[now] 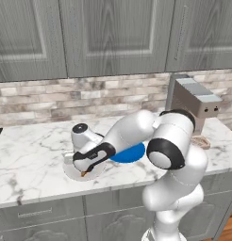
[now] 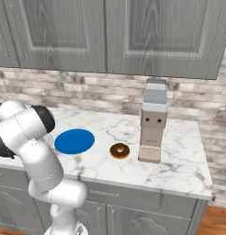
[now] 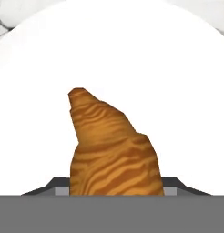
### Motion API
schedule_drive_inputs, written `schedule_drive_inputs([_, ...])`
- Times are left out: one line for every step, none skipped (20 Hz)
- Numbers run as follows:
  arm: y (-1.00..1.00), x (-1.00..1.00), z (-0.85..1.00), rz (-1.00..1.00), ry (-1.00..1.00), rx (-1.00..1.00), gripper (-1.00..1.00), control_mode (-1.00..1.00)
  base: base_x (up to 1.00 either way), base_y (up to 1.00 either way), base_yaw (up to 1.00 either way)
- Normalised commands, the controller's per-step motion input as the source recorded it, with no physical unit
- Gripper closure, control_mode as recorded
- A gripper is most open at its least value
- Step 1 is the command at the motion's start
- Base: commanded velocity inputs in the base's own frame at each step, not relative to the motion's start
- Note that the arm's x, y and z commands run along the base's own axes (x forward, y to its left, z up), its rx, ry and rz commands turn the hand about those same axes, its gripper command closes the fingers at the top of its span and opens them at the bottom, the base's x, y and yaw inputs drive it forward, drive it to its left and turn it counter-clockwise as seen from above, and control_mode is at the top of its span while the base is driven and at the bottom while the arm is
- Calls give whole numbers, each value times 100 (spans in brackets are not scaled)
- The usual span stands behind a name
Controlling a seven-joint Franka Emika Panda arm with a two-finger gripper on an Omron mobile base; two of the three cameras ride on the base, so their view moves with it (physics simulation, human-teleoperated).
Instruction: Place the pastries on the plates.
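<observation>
I've got the end effector point(image 1: 85, 172) low over the pale plate point(image 1: 70, 170), lower left of centre in the left base view. Its jaws are partly closed on the croissant point(image 3: 111, 150); in the hand view the pastry rises from between them at bottom centre, white plate surface behind it all round. An orange tip pokes out under the fingers in the left base view. Can't tell if the croissant is touching the plate yet.

Step in hand, I judge: setting the croissant down on the pale plate. Next move calls for opening the jaws and lifting straight off so it doesn't drag.

Then the doughnut point(image 2: 119, 150): it sits on the worktop point(image 2: 179, 160), centre of the right base view, between the blue plate point(image 2: 74, 141) and the grey appliance point(image 2: 154, 120). Blue plate is bare.
</observation>
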Motion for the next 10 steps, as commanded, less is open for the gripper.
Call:
schedule_drive_inputs([0,0,-10,0,0,0,-100,-100,0,0,0])
schedule_drive_inputs([0,0,-7,0,0,0,-100,-100,0,0,0])
schedule_drive_inputs([0,0,-5,0,0,0,-100,-100,0,0,0])
schedule_drive_inputs([0,0,0,0,-2,0,-100,-100,0,0,0])
schedule_drive_inputs([0,0,0,0,-2,0,-100,-100,0,0,0])
schedule_drive_inputs([0,0,0,0,-1,0,-100,-100,0,0,0])
schedule_drive_inputs([0,0,0,0,0,0,-100,-100,0,0,0])
schedule_drive_inputs([0,0,0,0,0,0,-100,-100,0,0,0])
schedule_drive_inputs([0,0,0,0,0,0,-100,-100,0,0,0])
schedule_drive_inputs([0,0,0,0,0,0,-100,-100,0,0,0])
